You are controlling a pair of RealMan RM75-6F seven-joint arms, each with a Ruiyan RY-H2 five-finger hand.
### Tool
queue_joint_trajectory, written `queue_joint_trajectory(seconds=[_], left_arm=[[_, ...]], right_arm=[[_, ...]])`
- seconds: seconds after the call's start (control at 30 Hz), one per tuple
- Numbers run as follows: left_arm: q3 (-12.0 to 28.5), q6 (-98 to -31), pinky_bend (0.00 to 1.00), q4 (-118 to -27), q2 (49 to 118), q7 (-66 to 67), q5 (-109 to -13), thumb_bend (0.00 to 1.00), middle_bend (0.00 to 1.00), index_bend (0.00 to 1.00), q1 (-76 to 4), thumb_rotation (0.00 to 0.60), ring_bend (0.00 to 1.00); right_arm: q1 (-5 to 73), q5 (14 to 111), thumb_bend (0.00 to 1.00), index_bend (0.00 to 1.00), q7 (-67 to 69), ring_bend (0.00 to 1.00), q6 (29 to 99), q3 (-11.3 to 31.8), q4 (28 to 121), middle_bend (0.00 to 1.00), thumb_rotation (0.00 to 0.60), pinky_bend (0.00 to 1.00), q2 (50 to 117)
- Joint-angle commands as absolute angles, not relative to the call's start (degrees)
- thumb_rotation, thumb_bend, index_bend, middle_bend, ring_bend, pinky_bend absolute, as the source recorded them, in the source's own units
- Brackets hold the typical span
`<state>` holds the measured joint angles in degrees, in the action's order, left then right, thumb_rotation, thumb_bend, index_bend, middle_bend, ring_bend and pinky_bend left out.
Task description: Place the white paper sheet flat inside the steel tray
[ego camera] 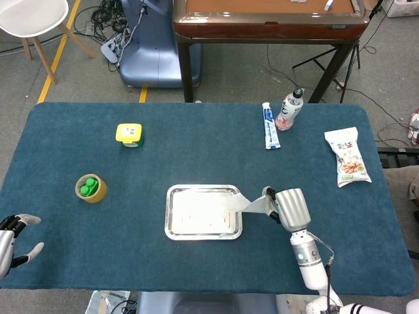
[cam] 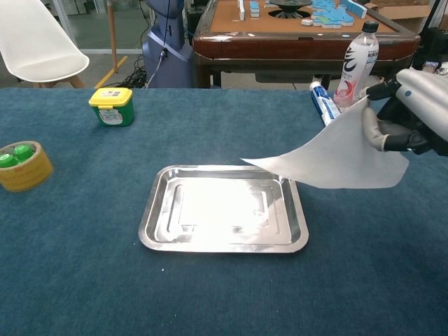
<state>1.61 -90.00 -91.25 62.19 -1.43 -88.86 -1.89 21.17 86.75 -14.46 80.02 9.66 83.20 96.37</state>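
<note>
- Chest view shows your right robot hand (cam: 409,115) pinching the white paper sheet (cam: 329,157) by its far edge, thumb on the near face; the sheet hangs in the air, sloping down toward the steel tray (cam: 157,210).
- The sheet's free corner hovers just over the tray's right rear rim. It does not appear to touch the metal, and none of it lies flat inside.
- In the head view, the same hand sits just right of the tray, and the paper bridges the gap between them.
- Your left robot hand (ego camera: 12,241) rests at the counter (ego camera: 196,150) edge, well left of the tray, fingers apart and holding nothing.
- Progress, as I judge it: pickup and carry are done, the approach is about halfway. Left for you: bring the paper fully over the tray, lower it so it settles flat within the rim, then let go.
- Watch for the sheet draping over the right rim.
</note>
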Motion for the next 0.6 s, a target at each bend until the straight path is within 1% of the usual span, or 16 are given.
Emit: queue_joint_trajectory(seconds=[0.03, 0.33, 0.6], left_arm=[[1.6, -90.0, 0.46, -91.3, 62.2, -1.4, -88.9, 0.19, 0.37, 0.39, -1.9, 0.600, 0.29], [1.6, -90.2, 0.46, -91.3, 62.0, -1.7, -89.0, 0.19, 0.37, 0.39, -1.8, 0.600, 0.29], [1.7, -90.7, 0.46, -91.5, 61.6, -2.1, -89.0, 0.19, 0.37, 0.39, -1.5, 0.600, 0.29]], right_arm=[[21.8, 86.5, 0.69, 0.64, -14.5, 1.00, 79.1, 9.5, 82.8, 1.00, 0.600, 1.00, 97.3], [23.4, 86.6, 0.69, 0.64, -15.0, 1.00, 77.1, 8.6, 80.5, 1.00, 0.600, 1.00, 100.0], [24.6, 88.4, 0.69, 0.65, -12.6, 1.00, 75.6, 7.1, 78.6, 1.00, 0.600, 1.00, 99.7]])
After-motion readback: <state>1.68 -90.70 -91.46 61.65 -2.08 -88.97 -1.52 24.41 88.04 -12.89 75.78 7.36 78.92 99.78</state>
